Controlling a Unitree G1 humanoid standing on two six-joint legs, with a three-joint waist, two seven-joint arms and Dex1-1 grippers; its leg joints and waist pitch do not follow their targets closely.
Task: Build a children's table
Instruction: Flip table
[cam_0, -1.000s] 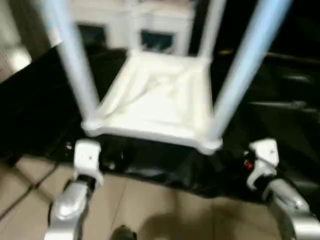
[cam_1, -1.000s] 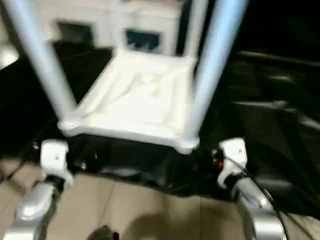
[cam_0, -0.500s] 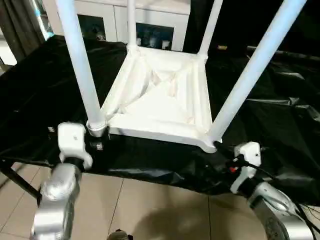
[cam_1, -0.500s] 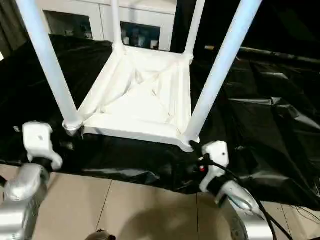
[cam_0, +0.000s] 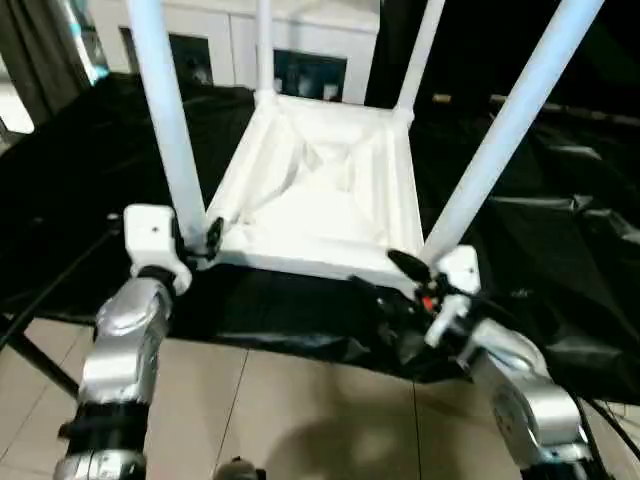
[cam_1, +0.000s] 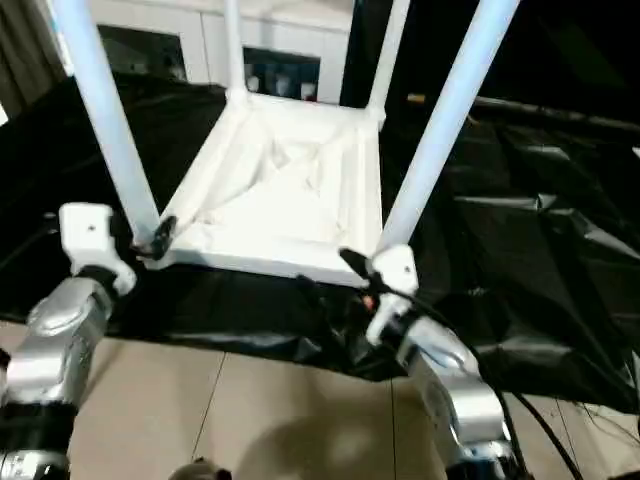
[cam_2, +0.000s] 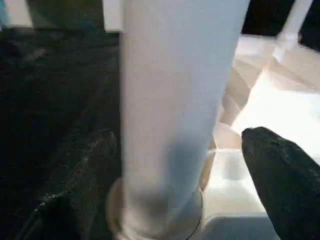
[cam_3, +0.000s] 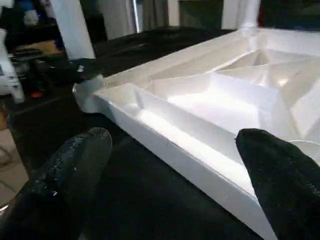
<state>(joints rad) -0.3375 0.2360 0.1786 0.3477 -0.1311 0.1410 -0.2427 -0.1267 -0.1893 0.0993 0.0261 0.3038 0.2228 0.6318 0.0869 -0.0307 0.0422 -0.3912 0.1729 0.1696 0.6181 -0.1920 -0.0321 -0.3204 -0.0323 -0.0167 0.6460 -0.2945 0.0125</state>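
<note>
The children's table (cam_0: 320, 195) lies upside down on a black cloth, white, its ribbed underside facing up. Its legs stand upright in the corner sockets. My left gripper (cam_0: 196, 240) is open with its fingers (cam_2: 82, 185) on either side of the near left leg (cam_2: 175, 100), just above the collar. Whether they touch the leg I cannot tell. My right gripper (cam_0: 402, 272) is open at the near right corner, below the near right leg (cam_0: 500, 140). In the right wrist view its fingers (cam_3: 67, 172) straddle the top's near rim (cam_3: 190, 155).
The black cloth (cam_0: 80, 180) covers the work surface and hangs over its front edge. A white cabinet (cam_0: 300, 50) with glass doors stands behind. Tiled floor (cam_0: 280, 400) lies below my forearms. A black cable (cam_0: 600, 420) runs by my right arm.
Both arms have reached forward to the table. The left gripper has come around the near left leg's base, and the right gripper has moved in to the near right corner. The camera has also shifted.
</note>
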